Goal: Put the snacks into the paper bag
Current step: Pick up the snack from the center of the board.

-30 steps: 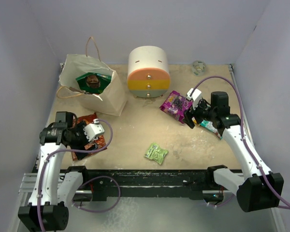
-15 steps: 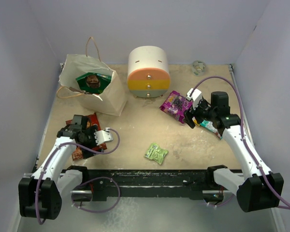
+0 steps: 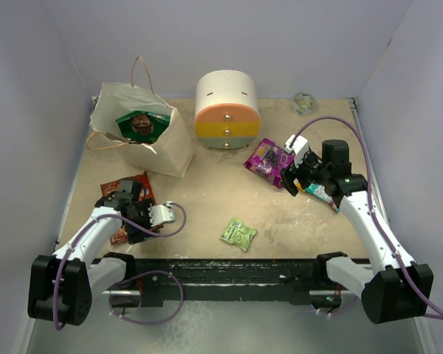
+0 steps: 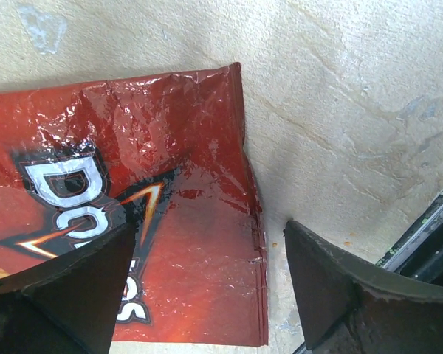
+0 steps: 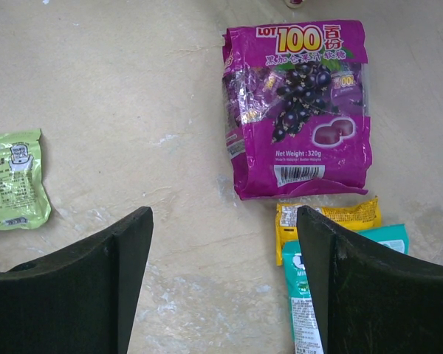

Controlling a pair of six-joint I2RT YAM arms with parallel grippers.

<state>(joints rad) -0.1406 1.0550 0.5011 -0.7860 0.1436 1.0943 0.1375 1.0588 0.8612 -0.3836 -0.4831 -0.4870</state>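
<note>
Red-orange crinkly Doritos packet (image 4: 155, 147) flat on the bench (image 3: 207, 199), left tool (image 4: 207, 243) spread astride its edge; right tool (image 5: 223, 221) released near purple packet (image 5: 299, 110). Apparently pickup; next, lower, pinch, carry to cream-white paper bag (image 3: 176, 150).

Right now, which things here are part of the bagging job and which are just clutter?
Job: paper bag, green packet inside it, Doritos packet, purple packet, orange packet, teal packet, lime packet.
Lying about: round drawer unit, small grey object by the back wall.
</note>
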